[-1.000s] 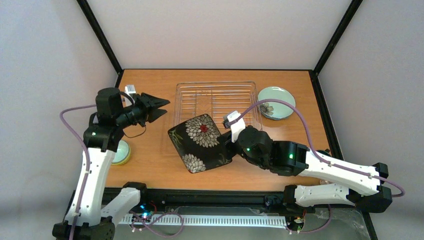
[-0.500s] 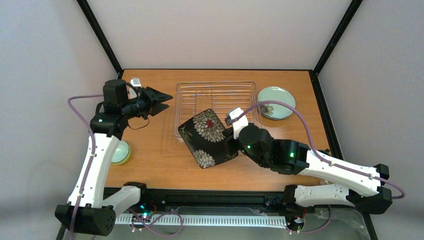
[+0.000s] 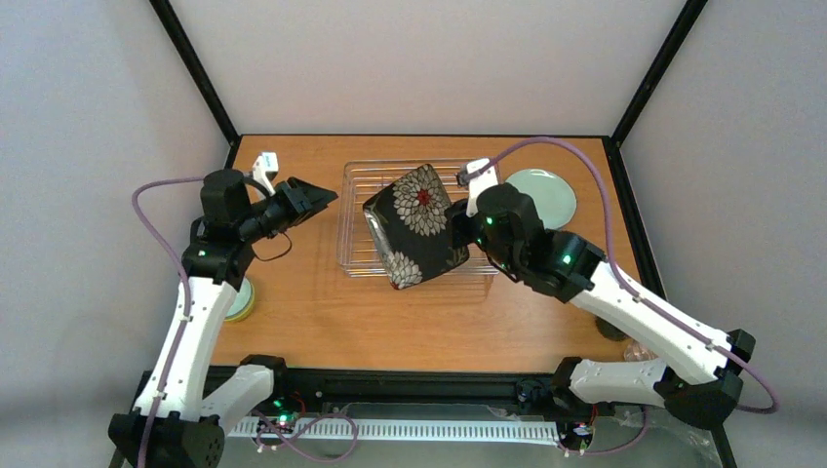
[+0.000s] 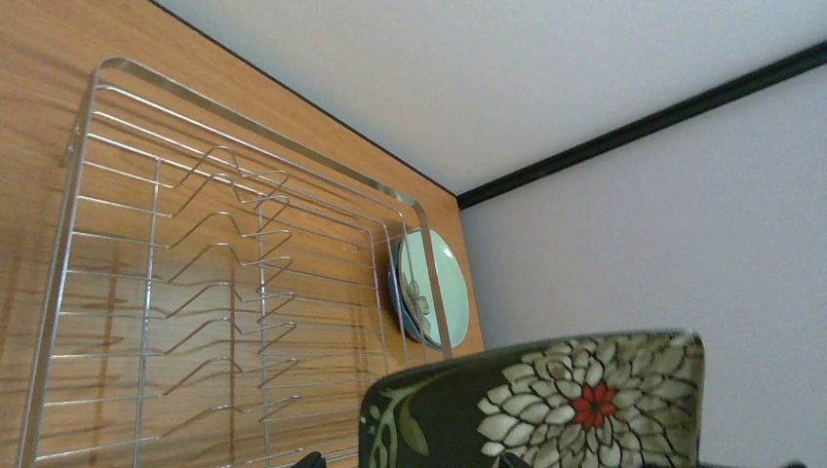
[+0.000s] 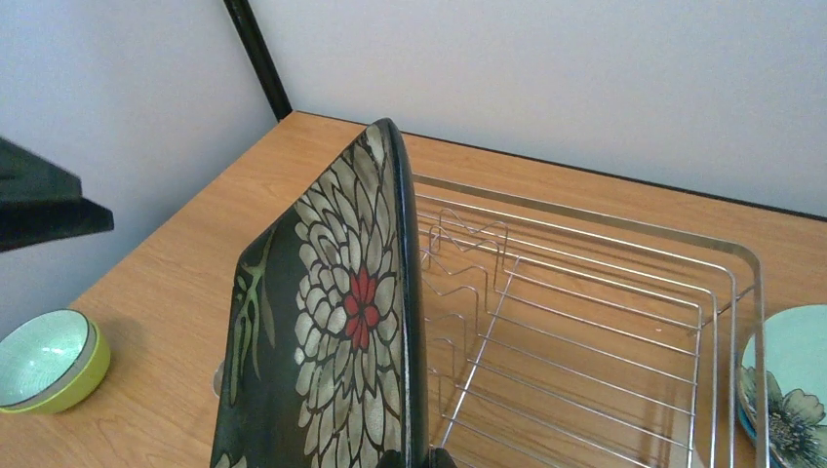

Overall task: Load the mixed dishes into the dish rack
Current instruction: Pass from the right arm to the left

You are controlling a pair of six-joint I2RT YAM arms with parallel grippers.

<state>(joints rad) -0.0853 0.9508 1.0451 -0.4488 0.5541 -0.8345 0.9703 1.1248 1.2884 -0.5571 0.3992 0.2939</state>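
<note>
orange wood table (image 3: pixel 322 322), white walls around. right gripper (image 3: pixel 455 234) clamped tight on the right edge of black square floral plate (image 3: pixel 417 222). plate tilted up on edge over middle of dish rack (image 3: pixel 369 185), cannot tell if it touches the wires. left gripper (image 3: pixel 325 200) jaws wide apart, holding nothing, hovering just left of rack. pale mint plate (image 3: pixel 546 193) flat on table right of rack. yellow-green bowl (image 3: pixel 239 302) near left, partly behind left arm.
</note>
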